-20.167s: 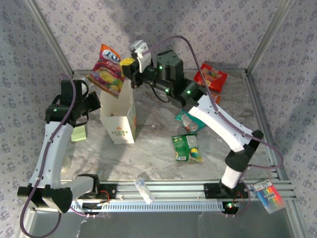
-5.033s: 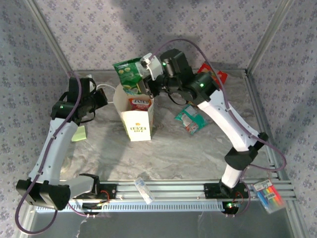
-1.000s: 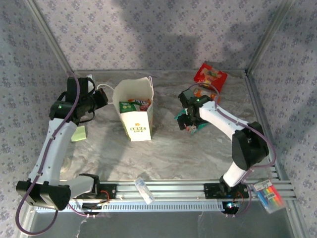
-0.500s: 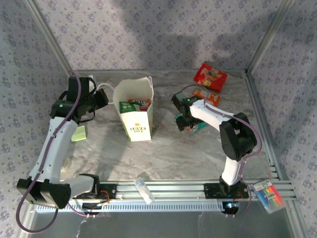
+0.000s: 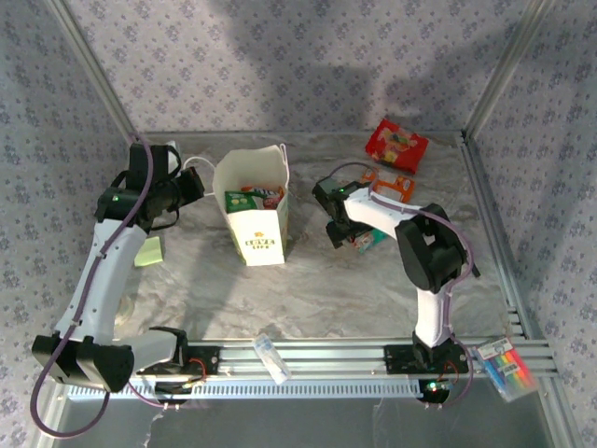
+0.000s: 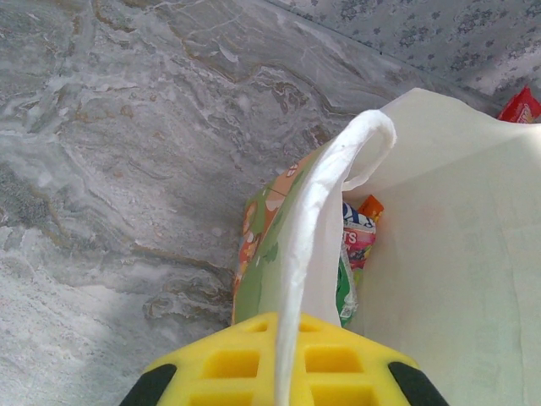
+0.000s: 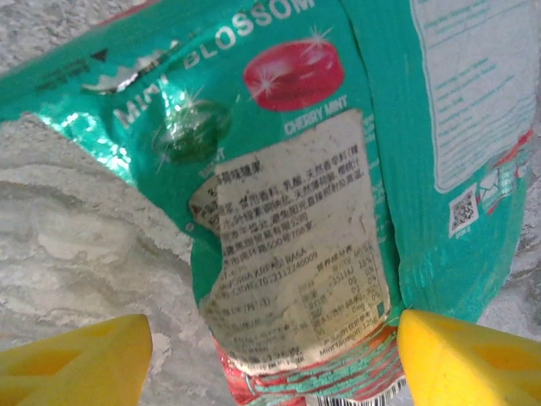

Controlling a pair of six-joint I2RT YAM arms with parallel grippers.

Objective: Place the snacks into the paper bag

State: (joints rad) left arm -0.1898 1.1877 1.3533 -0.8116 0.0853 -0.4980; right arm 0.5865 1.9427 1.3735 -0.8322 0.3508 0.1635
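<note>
Grey marbled table [image 5: 308, 280]: paper bag [image 5: 256, 224] stands upright left of centre, yellow note [image 5: 147, 250] flat near the left edge. Teal packet [image 5: 370, 240] lies right of the bag, orange packet [image 5: 387, 184] just behind it, red packet [image 5: 396, 145] toward the far right corner.

The left arm [image 5: 98, 271] rises from its base at the near left and leans toward the back, wrist bent rightward. The left hand [image 5: 189, 185] has its yellow fingers [image 6: 224, 365] pressed together on the handle of the paper bag [image 6: 456, 254]. The right arm [image 5: 431, 280] stands steeply, elbow folded high, forearm reaching left. The right hand [image 5: 339, 230] seems to point down at the tabletop [image 5: 308, 289], its yellow fingertips [image 7: 76, 355] wide apart.
</note>
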